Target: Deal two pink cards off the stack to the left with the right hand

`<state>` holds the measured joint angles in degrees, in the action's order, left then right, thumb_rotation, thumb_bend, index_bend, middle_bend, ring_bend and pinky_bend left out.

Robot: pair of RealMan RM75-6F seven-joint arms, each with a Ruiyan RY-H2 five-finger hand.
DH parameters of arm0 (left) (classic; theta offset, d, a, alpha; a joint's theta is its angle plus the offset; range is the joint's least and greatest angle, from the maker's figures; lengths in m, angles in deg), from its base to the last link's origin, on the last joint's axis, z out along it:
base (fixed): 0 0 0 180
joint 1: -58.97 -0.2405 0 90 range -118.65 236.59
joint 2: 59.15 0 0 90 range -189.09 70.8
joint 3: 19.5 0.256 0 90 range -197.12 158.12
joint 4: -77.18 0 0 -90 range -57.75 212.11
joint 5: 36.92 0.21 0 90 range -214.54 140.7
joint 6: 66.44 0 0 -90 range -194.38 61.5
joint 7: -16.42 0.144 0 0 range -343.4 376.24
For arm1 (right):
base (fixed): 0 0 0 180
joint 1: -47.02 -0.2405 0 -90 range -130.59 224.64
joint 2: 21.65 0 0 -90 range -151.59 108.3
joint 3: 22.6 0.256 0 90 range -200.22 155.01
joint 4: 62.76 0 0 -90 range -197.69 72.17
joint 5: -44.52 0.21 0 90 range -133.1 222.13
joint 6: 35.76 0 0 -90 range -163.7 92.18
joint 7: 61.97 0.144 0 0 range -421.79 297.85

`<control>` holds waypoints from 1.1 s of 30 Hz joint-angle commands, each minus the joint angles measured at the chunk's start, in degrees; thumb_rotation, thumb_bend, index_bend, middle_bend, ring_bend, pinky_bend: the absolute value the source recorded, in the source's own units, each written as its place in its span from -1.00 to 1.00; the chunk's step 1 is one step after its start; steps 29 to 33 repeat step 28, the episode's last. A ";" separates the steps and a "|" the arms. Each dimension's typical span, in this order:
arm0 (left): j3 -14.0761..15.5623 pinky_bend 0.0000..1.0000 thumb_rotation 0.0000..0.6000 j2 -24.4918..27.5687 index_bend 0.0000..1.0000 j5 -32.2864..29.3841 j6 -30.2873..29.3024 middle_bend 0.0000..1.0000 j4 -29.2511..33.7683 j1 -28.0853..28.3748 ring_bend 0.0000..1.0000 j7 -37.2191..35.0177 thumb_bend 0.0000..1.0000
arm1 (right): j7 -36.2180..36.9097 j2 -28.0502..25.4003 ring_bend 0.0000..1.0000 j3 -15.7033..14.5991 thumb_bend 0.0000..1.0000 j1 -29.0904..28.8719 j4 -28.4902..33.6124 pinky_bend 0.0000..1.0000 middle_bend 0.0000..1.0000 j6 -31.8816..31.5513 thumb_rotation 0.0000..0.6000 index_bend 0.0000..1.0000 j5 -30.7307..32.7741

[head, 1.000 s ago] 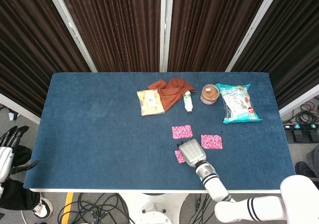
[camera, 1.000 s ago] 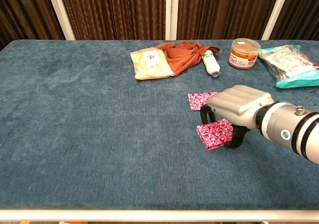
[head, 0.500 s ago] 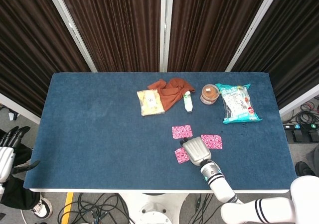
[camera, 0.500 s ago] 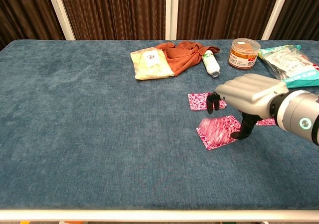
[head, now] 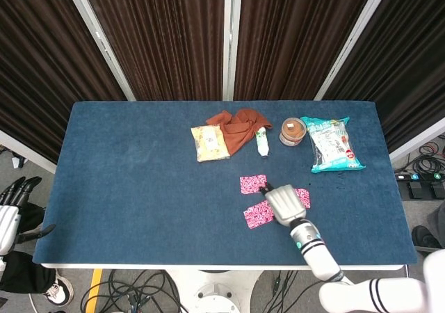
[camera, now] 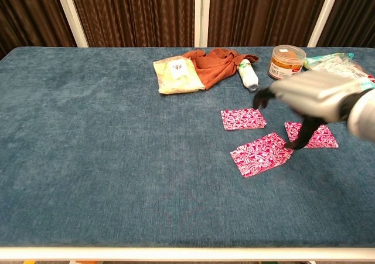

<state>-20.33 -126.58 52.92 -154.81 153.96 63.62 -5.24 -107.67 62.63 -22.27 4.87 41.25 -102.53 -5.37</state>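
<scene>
Two single pink patterned cards lie flat on the blue table: one further back and one nearer the front edge. To their right lies the pink stack. My right hand hovers between the near card and the stack. It is motion-blurred, its fingers are apart and it holds nothing. In the chest view its thumb points down at the stack's left edge. My left hand hangs off the table at the far lower left, fingers spread and empty.
Along the back lie a yellow snack packet, an orange cloth, a small bottle, a brown jar and a teal bag. The table's front edge runs close below the cards.
My right hand has let go of the near card, risen and swung right towards the stack. The near card now lies uncovered. The left hand has not moved.
</scene>
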 commanded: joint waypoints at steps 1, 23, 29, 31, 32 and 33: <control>0.02 -0.75 1.00 -0.03 -0.82 0.04 0.12 -0.80 0.03 0.07 -1.00 0.15 -0.97 | 7.61 -6.47 0.55 -0.53 -0.85 4.85 2.12 0.74 -0.54 -4.83 1.00 -0.55 -5.83; 0.64 -0.75 1.00 0.29 -0.82 0.19 2.15 -0.80 1.90 0.86 -1.00 3.97 -0.97 | 41.78 -14.22 -1.00 -4.55 -0.97 28.83 -19.98 -0.94 -1.00 -18.95 1.00 -1.00 -21.90; 0.84 -0.75 1.00 -0.15 -0.82 0.22 2.26 -0.80 1.70 0.79 -1.00 4.24 -0.97 | 41.89 -14.74 -1.00 -3.03 -0.97 30.52 -20.82 -1.00 -1.00 -19.32 1.00 -1.00 -22.03; 0.84 -0.75 1.00 -0.15 -0.82 0.22 2.26 -0.80 1.70 0.79 -1.00 4.24 -0.97 | 41.89 -14.74 -1.00 -3.03 -0.97 30.52 -20.82 -1.00 -1.00 -19.32 1.00 -1.00 -22.03; 0.84 -0.75 1.00 -0.15 -0.82 0.22 2.26 -0.80 1.70 0.79 -1.00 4.24 -0.97 | 41.89 -14.74 -1.00 -3.03 -0.97 30.52 -20.82 -1.00 -1.00 -19.32 1.00 -1.00 -22.03; 0.84 -0.75 1.00 -0.15 -0.82 0.22 2.26 -0.80 1.70 0.79 -1.00 4.24 -0.97 | 41.89 -14.74 -1.00 -3.03 -0.97 30.52 -20.82 -1.00 -1.00 -19.32 1.00 -1.00 -22.03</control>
